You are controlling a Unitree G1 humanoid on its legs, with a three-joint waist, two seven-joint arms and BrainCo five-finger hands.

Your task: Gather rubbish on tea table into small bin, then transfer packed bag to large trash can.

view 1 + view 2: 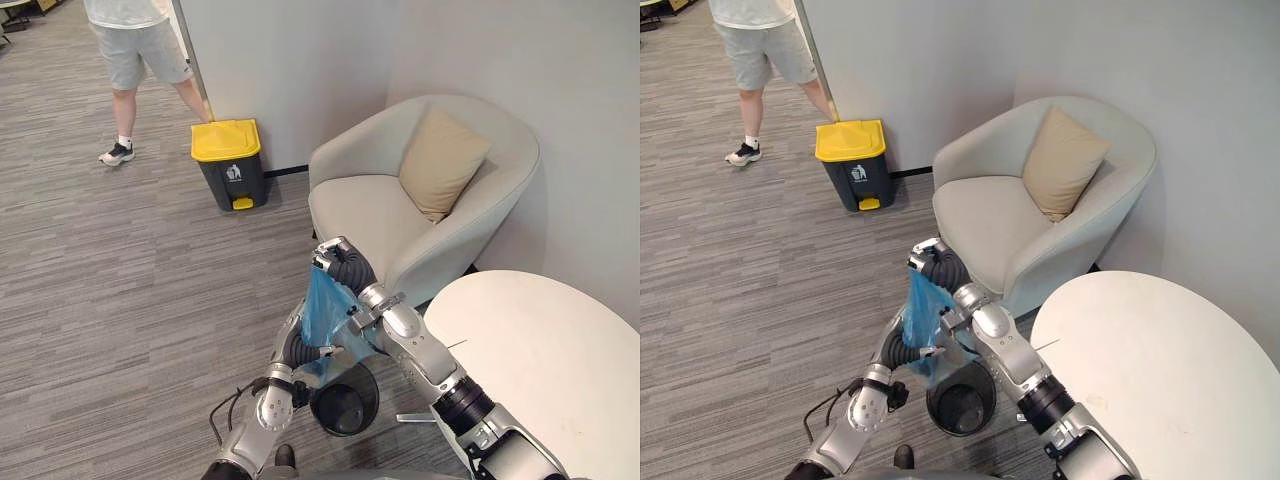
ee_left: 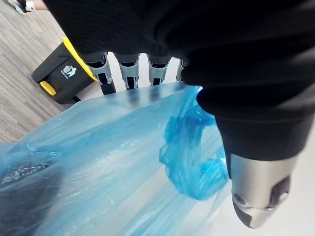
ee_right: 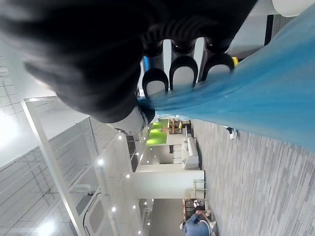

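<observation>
The floor (image 1: 120, 280) is covered in grey striped carpet. A plain pale wall (image 1: 290, 70) is met by a second one at a corner, and a light beige armchair (image 1: 365, 205) is set into that corner. A tan cushion (image 1: 440, 160) is leaned upright against its backrest. A round white tabletop (image 1: 545, 350) is placed just beside the armchair. In the right wrist view, a long hall with glass partitions (image 3: 59, 147) and lit ceiling spots (image 3: 101, 162) is shown.

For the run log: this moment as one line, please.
phase: bag held | blue bag: over small bin, gripped at top by right robot hand | left robot hand: against bag's side | large trash can: lid closed
</observation>
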